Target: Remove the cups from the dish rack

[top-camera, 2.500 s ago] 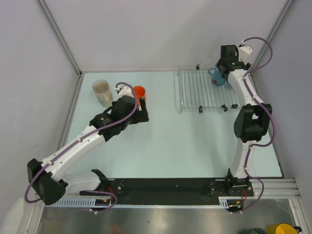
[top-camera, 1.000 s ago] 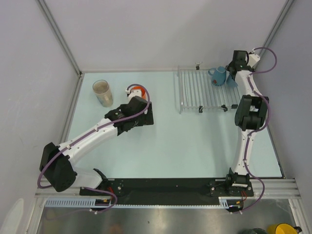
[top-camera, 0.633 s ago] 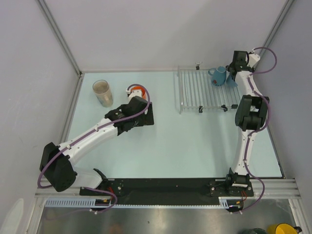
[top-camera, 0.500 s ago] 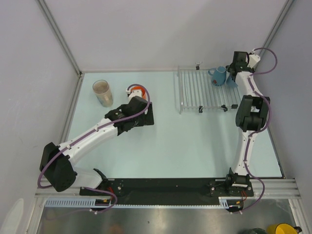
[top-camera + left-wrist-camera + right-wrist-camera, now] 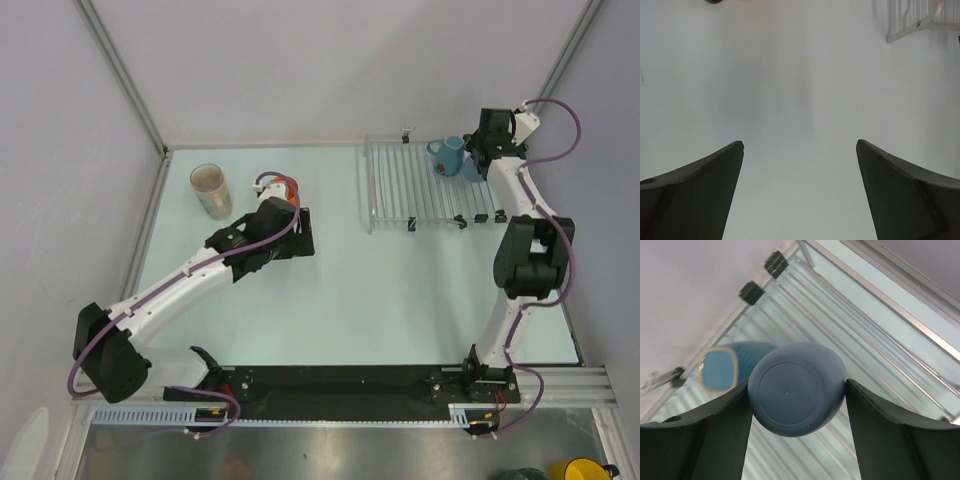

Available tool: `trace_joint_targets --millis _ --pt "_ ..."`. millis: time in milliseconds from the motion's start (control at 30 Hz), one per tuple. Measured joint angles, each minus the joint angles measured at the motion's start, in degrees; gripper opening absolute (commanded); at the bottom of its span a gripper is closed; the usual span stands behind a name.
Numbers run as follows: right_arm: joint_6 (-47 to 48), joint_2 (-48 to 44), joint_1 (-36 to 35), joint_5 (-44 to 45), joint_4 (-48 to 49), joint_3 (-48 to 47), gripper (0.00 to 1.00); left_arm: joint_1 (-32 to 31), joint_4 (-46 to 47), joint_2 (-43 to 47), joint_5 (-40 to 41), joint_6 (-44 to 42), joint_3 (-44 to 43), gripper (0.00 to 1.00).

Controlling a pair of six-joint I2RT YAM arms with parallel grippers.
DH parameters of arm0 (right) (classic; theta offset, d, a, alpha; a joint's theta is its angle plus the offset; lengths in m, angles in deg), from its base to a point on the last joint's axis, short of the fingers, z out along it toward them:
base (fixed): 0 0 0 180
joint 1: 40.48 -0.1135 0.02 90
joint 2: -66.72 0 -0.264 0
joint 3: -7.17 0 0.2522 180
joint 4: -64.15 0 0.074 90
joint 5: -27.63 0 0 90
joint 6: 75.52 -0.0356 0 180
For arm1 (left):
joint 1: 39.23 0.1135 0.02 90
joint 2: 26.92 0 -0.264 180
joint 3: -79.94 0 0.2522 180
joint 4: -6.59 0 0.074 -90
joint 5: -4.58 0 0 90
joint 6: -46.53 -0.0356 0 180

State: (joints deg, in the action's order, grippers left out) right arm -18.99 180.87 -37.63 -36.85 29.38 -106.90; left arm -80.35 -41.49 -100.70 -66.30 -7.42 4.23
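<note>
Cup [image 5: 795, 400]: light-blue one, pinched between your right claw [image 5: 797, 384], snug I think
Rack [image 5: 880, 355]: right under that claw, teal mug [image 5: 720, 369] just left of it
Left claw [image 5: 800, 144]: wide apart, above the table [image 5: 800, 75]

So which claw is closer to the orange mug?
Left. The left claw sits near the orange mug; the right claw is far off, gripping a light-blue cup at the dish rack.
</note>
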Motion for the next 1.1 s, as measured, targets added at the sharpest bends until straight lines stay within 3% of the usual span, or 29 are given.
trace_joint_targets --millis 400,633,867,1100 --pt "-5.9 -44.0 -10.4 -3.7 5.8 30.9 0.00 0.0 1.7 6.0 -0.4 0.2 0.7 1.00" --pt "-10.1 -64.3 -18.2 -9.9 6.1 43.6 0.00 0.0 14.3 15.3 -6.5 2.5 11.7 1.00" --pt "-16.4 -74.6 -21.7 -19.4 10.0 56.4 0.00 0.0 31.5 19.5 -17.6 6.4 22.8 0.99" --pt "-23.7 -71.8 -25.2 -34.7 30.0 69.6 0.00 -1.1 48.0 16.7 -26.3 9.6 27.3 0.98"
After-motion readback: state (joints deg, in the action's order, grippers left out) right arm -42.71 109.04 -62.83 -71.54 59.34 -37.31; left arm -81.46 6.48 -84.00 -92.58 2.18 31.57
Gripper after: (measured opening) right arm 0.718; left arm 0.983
